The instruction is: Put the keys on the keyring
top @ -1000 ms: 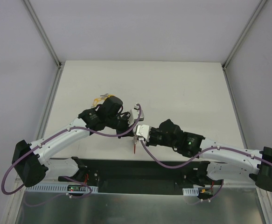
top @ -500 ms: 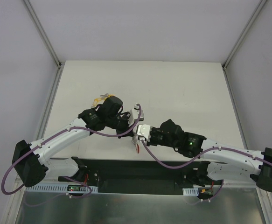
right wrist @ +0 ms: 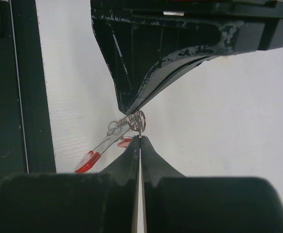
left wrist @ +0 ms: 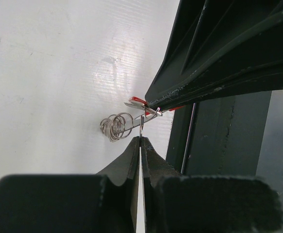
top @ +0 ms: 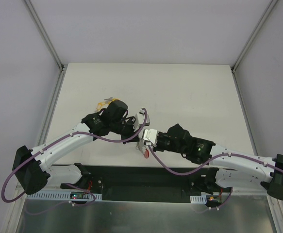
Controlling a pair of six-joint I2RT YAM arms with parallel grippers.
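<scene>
The keyring hangs between my two grippers. Its silvery coil (left wrist: 116,127) (right wrist: 133,119) shows in both wrist views. Its red plastic part (right wrist: 88,161) hangs toward the near edge and also shows in the top view (top: 145,153). My left gripper (left wrist: 140,139) (top: 137,127) is shut on a thin metal wire that runs up to the coil. My right gripper (right wrist: 140,138) (top: 144,140) is shut on a thin wire loop at the coil's end. The two gripper tips almost touch. A small yellowish bundle (top: 104,103), perhaps the keys, lies behind the left wrist, partly hidden.
The white table (top: 190,92) runs to grey walls at the back and sides. A dark base strip (top: 146,177) lies along the near edge, right below the grippers. The left arm (top: 68,141) and the right arm (top: 228,158) reach in from the near corners.
The right gripper has risen slightly. The red part under it has turned from a thin edge-on sliver to a broader shape. The left arm has held still.
</scene>
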